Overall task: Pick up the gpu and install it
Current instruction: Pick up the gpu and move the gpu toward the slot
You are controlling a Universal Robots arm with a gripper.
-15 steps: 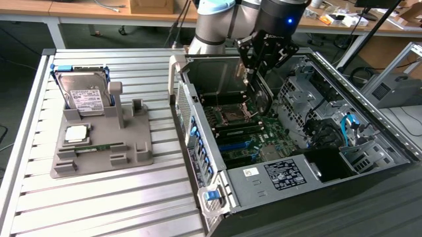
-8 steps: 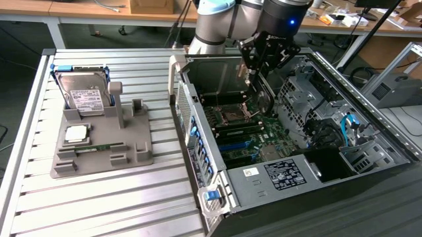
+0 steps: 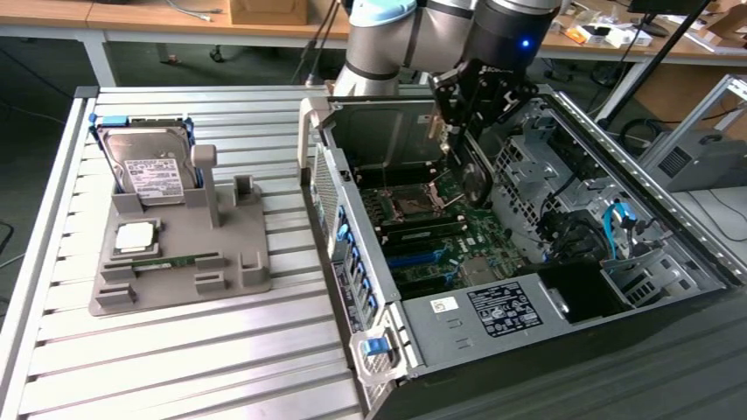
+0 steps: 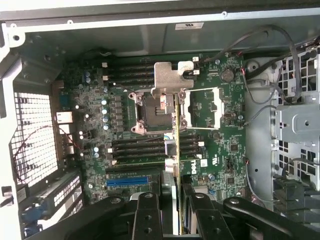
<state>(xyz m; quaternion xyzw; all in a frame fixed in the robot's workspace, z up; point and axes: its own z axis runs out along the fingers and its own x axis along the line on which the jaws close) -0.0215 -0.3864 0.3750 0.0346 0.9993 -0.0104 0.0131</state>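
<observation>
1. Where the slatted worktop meets its edge at the exterior view's right, an open case is laid on its side with the interior turned upward.
2. The arm is bent down from the worktop's far edge over the far half of the case.
3. The motherboard is seen on the case floor. A metal-framed socket is set near its middle, and a blue slot lies closer to the near wall.
4. A grey holder is placed between the case and the worktop's edge at the exterior view's left.
5. The gpu is held inside the case over the motherboard. In the wrist view it is seen edge-on as a thin line crossing the socket. Its silvery bracket is at the end away from the fingers. Whether it touches the motherboard cannot be told.
6. The gripper is clamped narrowly on the gpu, with one finger set against each face.
7. A hard drive is stood upright at the holder's far corner.
8. A memory stick is laid flat toward the holder's near edge.
</observation>
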